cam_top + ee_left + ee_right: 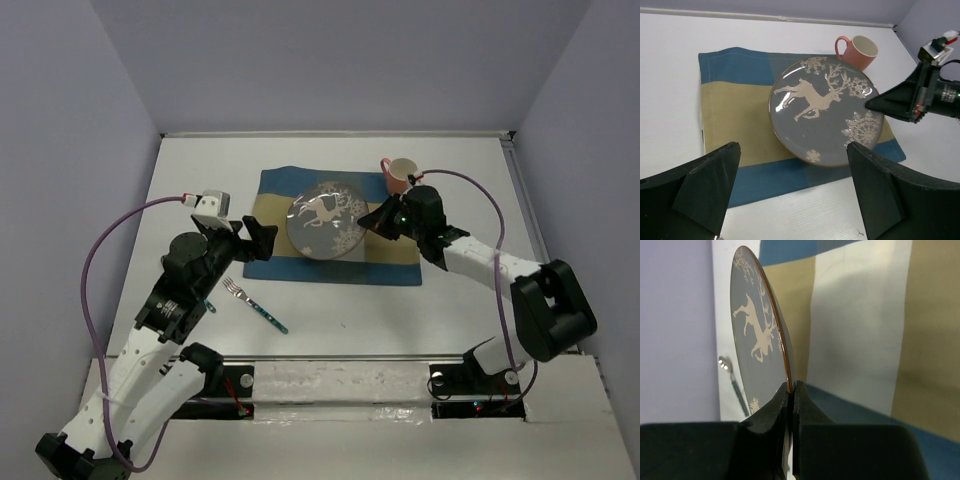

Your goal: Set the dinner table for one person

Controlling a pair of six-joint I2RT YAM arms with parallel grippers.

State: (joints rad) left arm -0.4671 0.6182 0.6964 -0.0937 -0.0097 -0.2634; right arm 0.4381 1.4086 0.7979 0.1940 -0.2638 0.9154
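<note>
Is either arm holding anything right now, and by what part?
The right gripper pinches the reindeer plate by its rim; the left gripper is open, holding nothing.

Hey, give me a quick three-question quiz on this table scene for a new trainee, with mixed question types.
1. True or false: the right gripper is shut on the rim of the plate.
2. Where is the pink mug? A on the plate; B by the far right corner of the placemat; C lying on its side.
3. Fill in: the left gripper is ____.
Key: 1 true; 2 B; 3 open.
</note>
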